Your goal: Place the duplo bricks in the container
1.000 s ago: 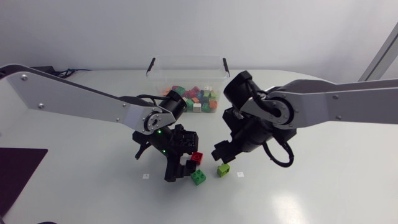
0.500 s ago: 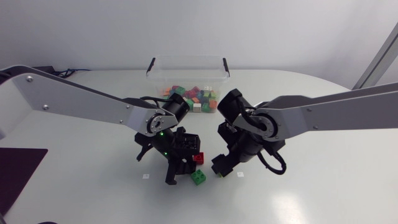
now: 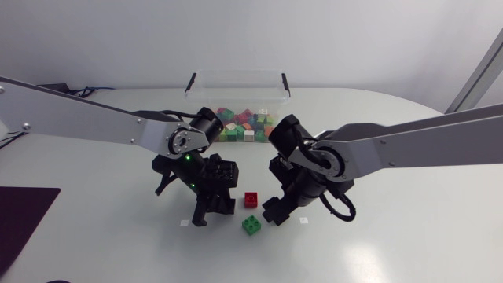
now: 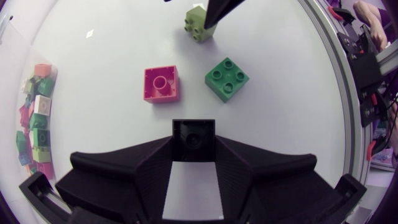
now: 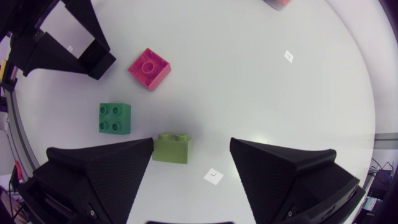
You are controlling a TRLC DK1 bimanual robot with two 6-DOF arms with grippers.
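White table [image 3: 409,236], lime brick [image 5: 171,148] off-centre between wide-open right tool [image 5: 193,148] fingers.
Red brick [image 3: 252,199] and green brick [image 3: 251,225] loose nearby. Left tool [image 4: 193,150] grips black brick [image 4: 193,134]. Container [image 3: 236,82] well behind. Risk: closing nudges lime brick aside and misses.

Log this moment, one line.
left gripper: shut on black brick | right gripper: open around lime brick | red brick, green brick: on table
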